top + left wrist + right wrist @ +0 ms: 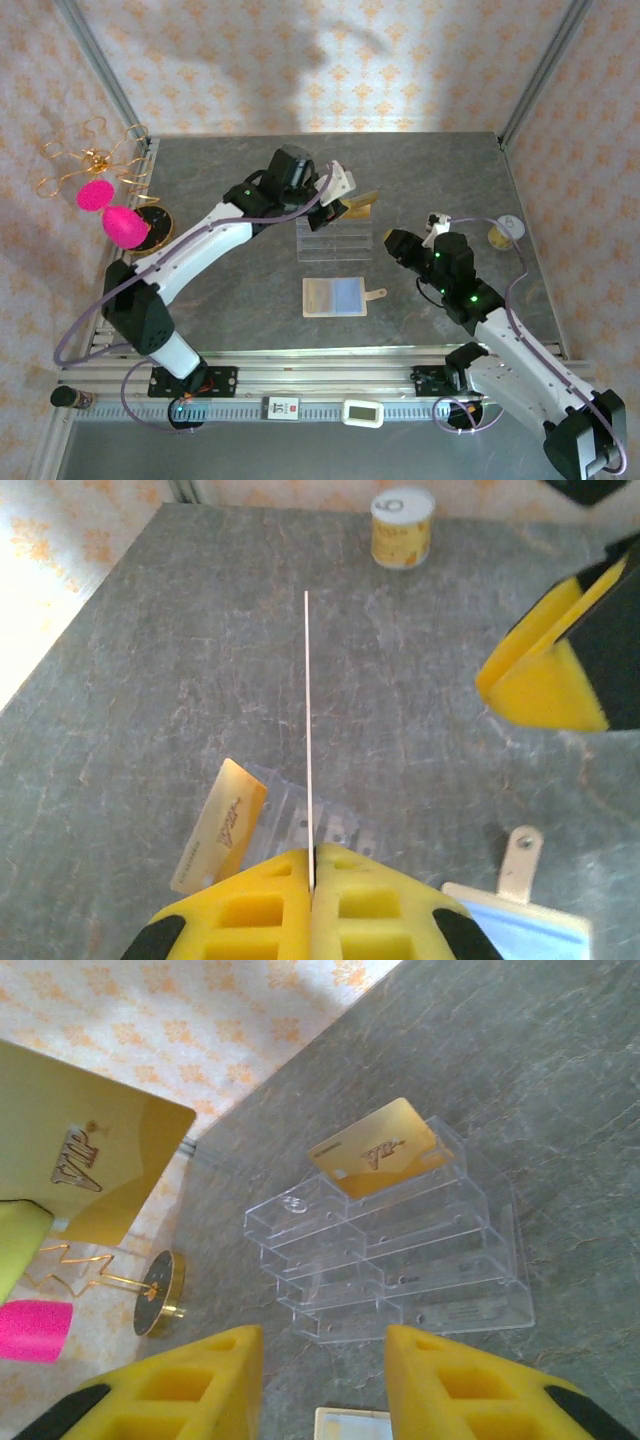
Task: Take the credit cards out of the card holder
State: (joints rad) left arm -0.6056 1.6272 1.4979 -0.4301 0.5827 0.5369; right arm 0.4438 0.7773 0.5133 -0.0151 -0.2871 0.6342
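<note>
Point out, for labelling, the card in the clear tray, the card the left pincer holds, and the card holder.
Tray card (375,1148): right wrist view, centre of its face.
Held card (90,1150): right wrist view, its gold face.
Card holder (345,297): top view, bluish inner panel.

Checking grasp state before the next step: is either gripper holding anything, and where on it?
Left gripper pinches a gold card by one edge, fingers shut on it. Right gripper is open and empty.
</note>
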